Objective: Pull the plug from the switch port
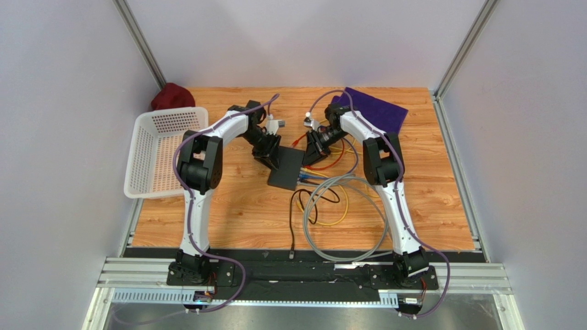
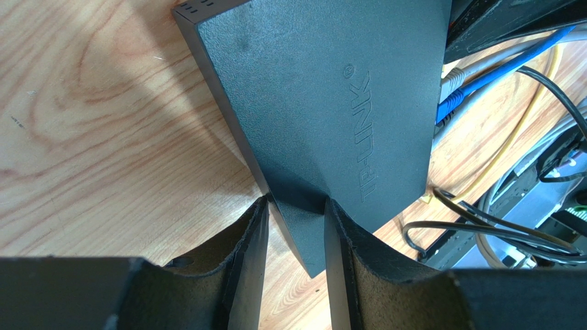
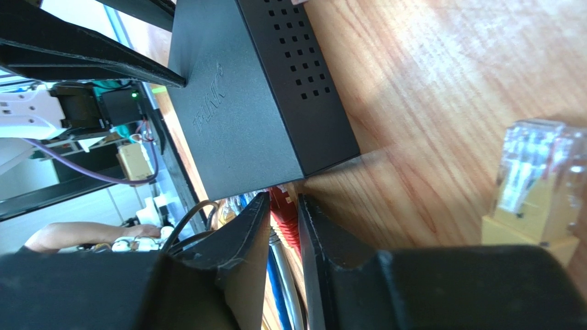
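Both arms reach forward and bend inward over the tabletop [image 1: 227, 206], meeting at the switch [image 1: 284, 172], which lies mid-table. The left fingers [image 2: 244, 275] clamp one corner of the switch. The right fingers [image 3: 249, 237] flank a red plug [image 3: 282, 206] at the switch's port edge, beside blue and grey cables [image 1: 337, 199]. Bare wood runs from the switch's left side toward the basket [image 1: 165, 148]. Looped cables crowd the right and front.

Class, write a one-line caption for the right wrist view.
The right fingers flank a red plug at the switch, an unplugged yellow connector nearby.
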Available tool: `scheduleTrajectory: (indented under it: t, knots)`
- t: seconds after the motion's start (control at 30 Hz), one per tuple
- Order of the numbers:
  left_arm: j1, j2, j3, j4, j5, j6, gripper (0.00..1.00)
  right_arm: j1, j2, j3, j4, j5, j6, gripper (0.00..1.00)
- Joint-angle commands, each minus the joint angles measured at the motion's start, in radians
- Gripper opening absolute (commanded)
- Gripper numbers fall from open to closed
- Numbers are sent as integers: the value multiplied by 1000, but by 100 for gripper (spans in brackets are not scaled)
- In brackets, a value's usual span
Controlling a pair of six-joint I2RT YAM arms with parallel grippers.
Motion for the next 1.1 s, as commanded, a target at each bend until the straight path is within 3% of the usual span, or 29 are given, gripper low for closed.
scheduleTrajectory:
  t: [0.0, 0.27, 0.53, 0.63, 1.07]
  knots:
    - [-31, 29, 4, 20, -72, 10, 41, 69, 33, -33, 37, 240, -43, 26]
    - [-34, 29, 3, 20, -77, 10, 41, 78, 24, -39, 35, 274, -41, 22]
    - [-34, 32, 3, 20, -86, 7, 41, 75, 28, -40, -35, 268, -99, 0]
    - [-33, 32, 4, 20, -86, 8, 39, 73, 41, -36, -100, 228, -136, 0]
    - [-33, 38, 7, 20, -84, 7, 36, 58, 25, -51, -101, 206, -143, 0]
